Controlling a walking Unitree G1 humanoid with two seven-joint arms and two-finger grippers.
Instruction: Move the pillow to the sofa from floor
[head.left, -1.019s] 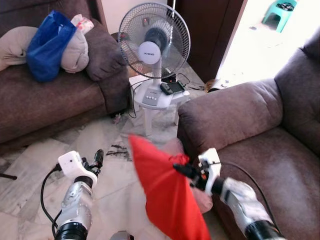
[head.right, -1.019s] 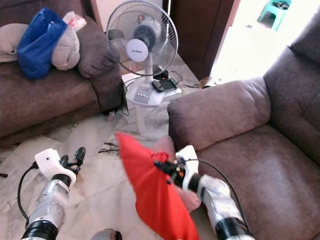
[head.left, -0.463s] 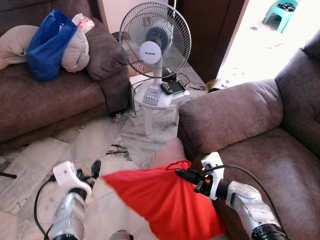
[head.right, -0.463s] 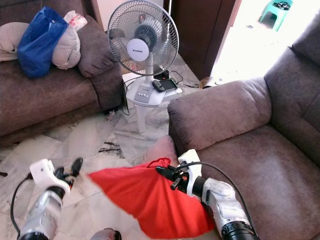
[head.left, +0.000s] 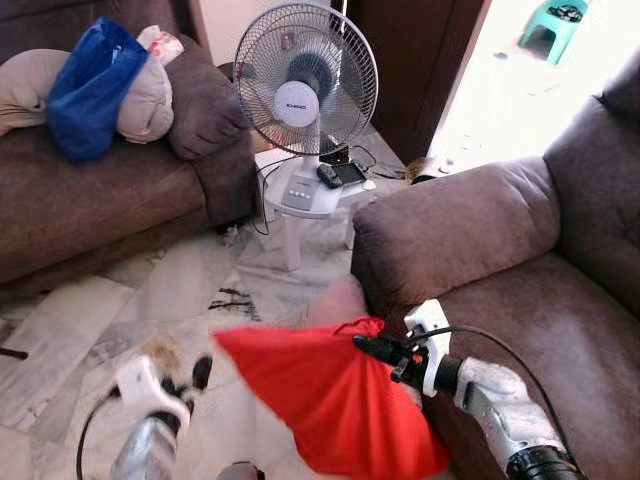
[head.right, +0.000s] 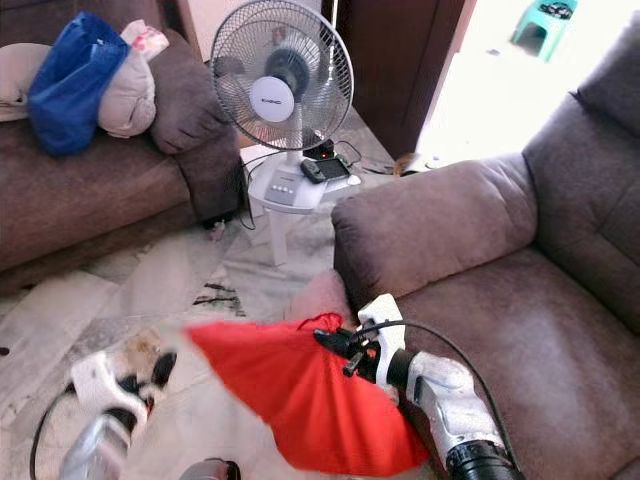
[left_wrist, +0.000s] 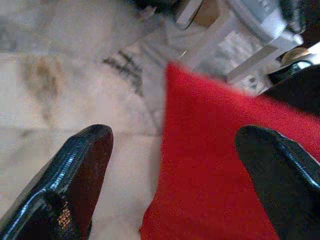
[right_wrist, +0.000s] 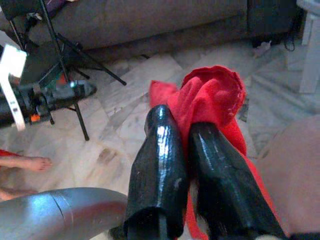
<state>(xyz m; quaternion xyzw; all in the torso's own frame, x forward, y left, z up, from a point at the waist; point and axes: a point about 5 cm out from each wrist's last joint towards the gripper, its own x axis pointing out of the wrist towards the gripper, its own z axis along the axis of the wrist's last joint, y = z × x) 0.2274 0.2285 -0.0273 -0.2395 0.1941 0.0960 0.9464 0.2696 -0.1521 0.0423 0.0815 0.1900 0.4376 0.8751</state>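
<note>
Half done, by the look of it: the right gripper (head.left: 364, 346), fingers pinched on a corner of the red pillow (head.left: 335, 395), holds it off the floor beside the sofa (head.left: 490, 250); left gripper (left_wrist: 175, 165) spread wide, placing remains.

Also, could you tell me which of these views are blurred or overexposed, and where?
Left eye view: the left gripper and the pillow's left edge are motion-smeared, the fan is sharp, and the doorway is blown out to white. Left wrist view: the red cloth edge and the floor are soft. Right wrist view: crisp on the right gripper, which pinches red fabric.
</note>
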